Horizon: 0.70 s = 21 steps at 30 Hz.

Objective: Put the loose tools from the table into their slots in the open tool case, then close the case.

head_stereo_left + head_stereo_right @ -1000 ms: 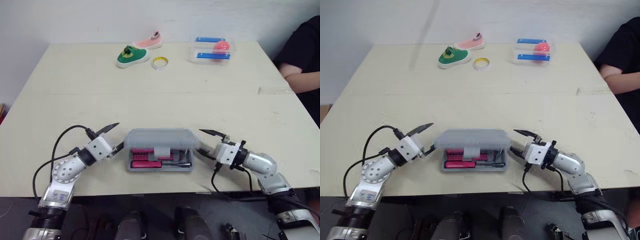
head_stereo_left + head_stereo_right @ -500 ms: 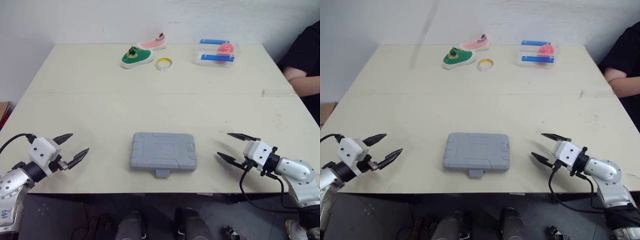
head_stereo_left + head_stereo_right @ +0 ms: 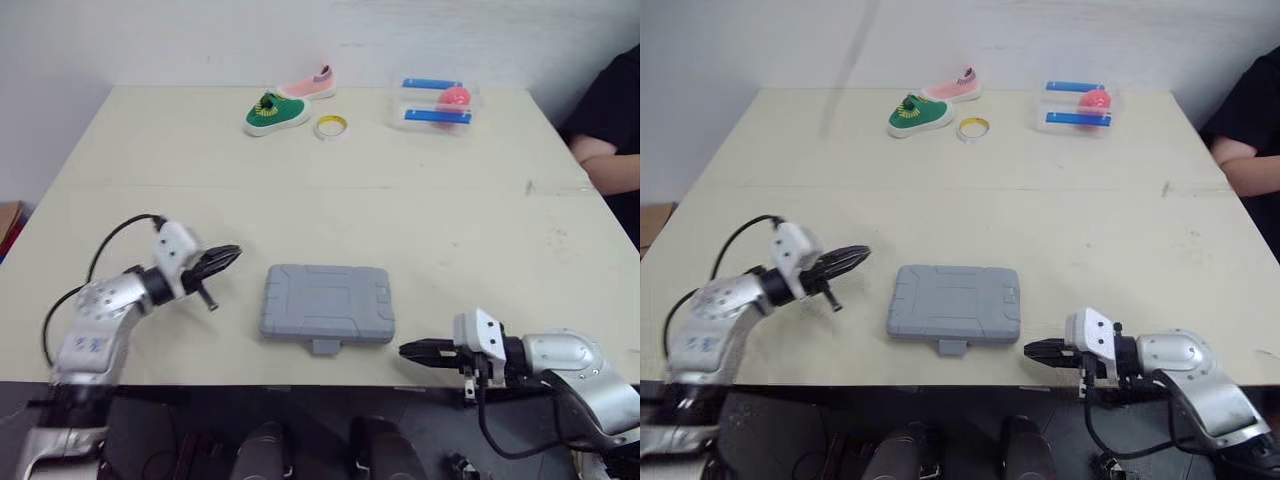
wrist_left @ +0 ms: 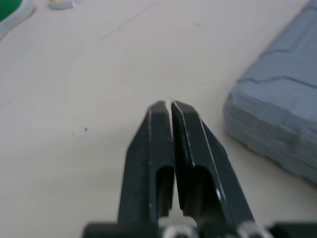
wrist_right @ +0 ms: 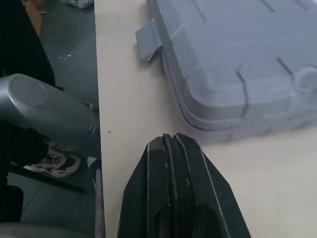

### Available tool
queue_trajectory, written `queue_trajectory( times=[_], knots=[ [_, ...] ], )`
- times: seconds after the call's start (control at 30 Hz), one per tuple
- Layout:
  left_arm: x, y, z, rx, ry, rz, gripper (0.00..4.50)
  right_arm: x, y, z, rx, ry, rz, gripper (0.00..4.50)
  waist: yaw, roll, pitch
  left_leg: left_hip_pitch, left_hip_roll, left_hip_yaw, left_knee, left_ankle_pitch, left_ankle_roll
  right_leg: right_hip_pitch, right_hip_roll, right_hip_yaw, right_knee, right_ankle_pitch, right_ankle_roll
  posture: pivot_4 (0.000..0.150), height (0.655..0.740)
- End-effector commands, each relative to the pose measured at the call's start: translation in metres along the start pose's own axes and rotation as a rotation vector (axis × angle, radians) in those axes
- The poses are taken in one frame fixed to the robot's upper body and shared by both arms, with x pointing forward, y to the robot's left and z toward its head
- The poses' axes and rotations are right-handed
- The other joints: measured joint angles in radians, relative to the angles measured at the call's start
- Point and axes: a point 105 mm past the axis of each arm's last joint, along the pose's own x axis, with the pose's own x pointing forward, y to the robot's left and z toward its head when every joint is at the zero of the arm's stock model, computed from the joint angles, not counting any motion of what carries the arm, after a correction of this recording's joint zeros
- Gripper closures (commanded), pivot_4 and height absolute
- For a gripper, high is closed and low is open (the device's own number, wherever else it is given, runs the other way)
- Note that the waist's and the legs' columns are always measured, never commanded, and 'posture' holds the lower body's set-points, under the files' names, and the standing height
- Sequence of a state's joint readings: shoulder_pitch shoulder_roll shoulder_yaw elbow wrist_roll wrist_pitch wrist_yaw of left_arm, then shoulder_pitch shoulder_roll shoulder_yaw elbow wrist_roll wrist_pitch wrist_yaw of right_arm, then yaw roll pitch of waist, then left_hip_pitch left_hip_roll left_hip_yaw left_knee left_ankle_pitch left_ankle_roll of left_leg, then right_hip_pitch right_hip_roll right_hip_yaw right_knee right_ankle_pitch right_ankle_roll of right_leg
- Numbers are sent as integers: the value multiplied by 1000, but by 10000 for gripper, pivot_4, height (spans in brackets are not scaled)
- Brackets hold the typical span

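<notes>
Where the tabletop (image 3: 400, 200) drops off at its near edge, your right tool (image 3: 405, 350) lies clenched, tips near the shut tool case (image 3: 327, 302). Your left tool (image 3: 232, 253), also clenched, sits apart from the case's left side. Bare surface stretches beyond to the green shoe (image 3: 272, 112); a person's arm (image 3: 605, 160) is cut off at the right.

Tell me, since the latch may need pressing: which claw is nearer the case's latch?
Right. The right claw is level with the latch, just past the case's near right corner; the left claw is off its far left corner.
</notes>
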State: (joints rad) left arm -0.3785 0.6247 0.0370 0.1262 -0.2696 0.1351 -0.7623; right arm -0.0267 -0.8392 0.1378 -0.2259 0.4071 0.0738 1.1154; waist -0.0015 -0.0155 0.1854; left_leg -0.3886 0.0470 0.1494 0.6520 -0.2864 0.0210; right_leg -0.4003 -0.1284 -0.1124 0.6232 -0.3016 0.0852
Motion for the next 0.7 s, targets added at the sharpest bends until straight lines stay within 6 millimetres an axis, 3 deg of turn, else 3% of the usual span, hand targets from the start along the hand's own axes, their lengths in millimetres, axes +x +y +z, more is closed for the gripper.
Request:
queue_trajectory(
  times=[0.03, 0.17, 0.37, 0.53, 0.7],
  knots=[
    [25, 2, -4, 21, -22, -52, 44483, 17, -11, -5, -53, 22, -67, 45000, 2, -1, 0, 0, 0, 0, 1, 0, 0, 0, 0, -1, 0, 0, 0, 1500, 7400],
    [39, 7, -11, 6, -44, -71, 44483, 30, -10, -8, -99, 21, -59, 45000, -5, -3, 1, -2, 0, 1, 4, -1, 1, -1, 0, 0, 1, 0, 1, 1500, 7400],
    [50, -11, -19, 31, -14, -221, 44483, 38, -24, -6, -81, 1, -100, 45000, -3, -5, 1, -2, 0, 2, 7, -1, 1, -1, 1, 0, 3, 0, 1, 1500, 7400],
    [45, -14, -25, 8, -2, -233, 44483, 41, -37, -4, -105, -5, -133, 45000, -5, -5, 1, -2, 1, 1, 7, -1, 1, -1, 0, 0, 3, 0, 1, 1500, 7400],
    [31, -25, -29, -9, -3, -216, 44483, 39, -70, -11, -187, 66, -186, 45000, -15, -5, 1, -2, 0, 1, 7, -1, 2, -1, -1, 0, 4, 0, 1, 1500, 7400]
  ],
)
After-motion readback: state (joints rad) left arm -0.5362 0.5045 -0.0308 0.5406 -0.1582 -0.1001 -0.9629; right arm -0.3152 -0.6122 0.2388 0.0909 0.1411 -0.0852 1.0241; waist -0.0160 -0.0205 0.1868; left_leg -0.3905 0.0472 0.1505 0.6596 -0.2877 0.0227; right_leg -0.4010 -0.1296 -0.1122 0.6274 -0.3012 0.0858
